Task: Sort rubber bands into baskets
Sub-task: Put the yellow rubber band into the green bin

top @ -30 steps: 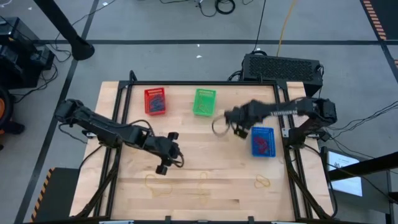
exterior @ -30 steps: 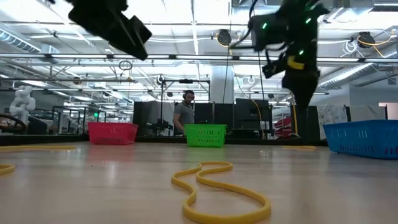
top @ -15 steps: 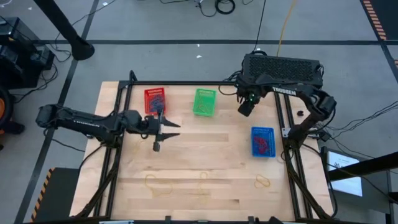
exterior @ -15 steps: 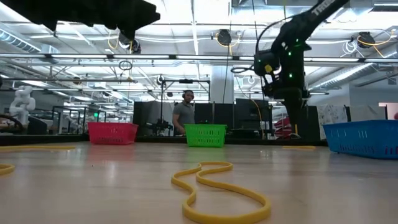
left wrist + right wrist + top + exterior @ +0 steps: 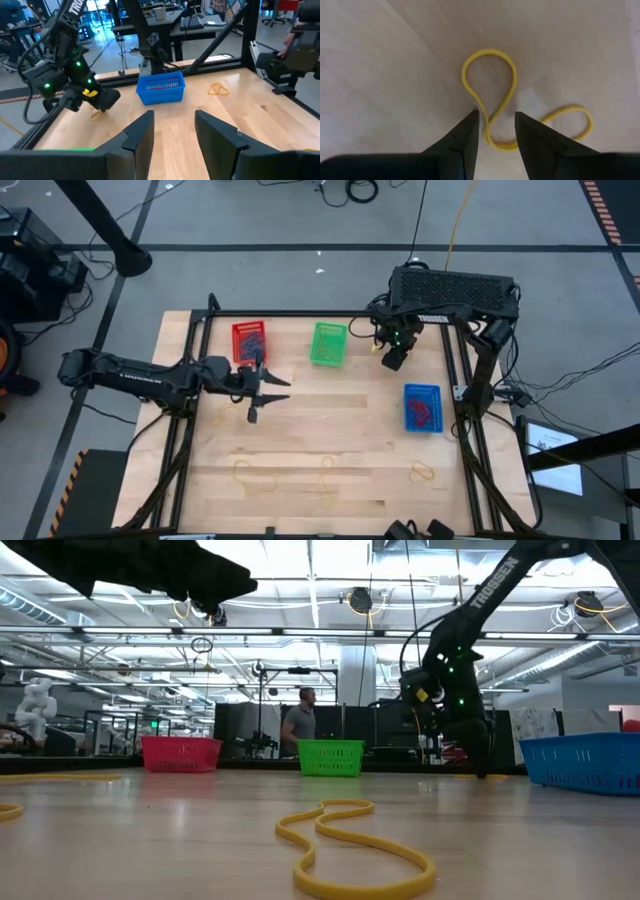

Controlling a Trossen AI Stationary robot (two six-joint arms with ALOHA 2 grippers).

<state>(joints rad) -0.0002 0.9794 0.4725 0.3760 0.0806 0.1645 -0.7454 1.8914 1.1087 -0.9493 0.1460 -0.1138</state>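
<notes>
Tabletop: yellow band (image 5: 492, 107) btwn open right tool (image 5: 493, 131).

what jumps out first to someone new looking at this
Three bright baskets, red, green and blue, stand out on the wooden table. The right gripper hangs open just above a yellow rubber band near the far edge. The left gripper hovers open by the red basket.

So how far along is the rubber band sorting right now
Partly done. The red basket and blue basket already hold bands; the green basket holds yellow ones. In hand: the right end effector, open, is down over a yellow band near the table's far edge. The left end effector is open and empty. Left: three yellow bands along the near edge.
</notes>
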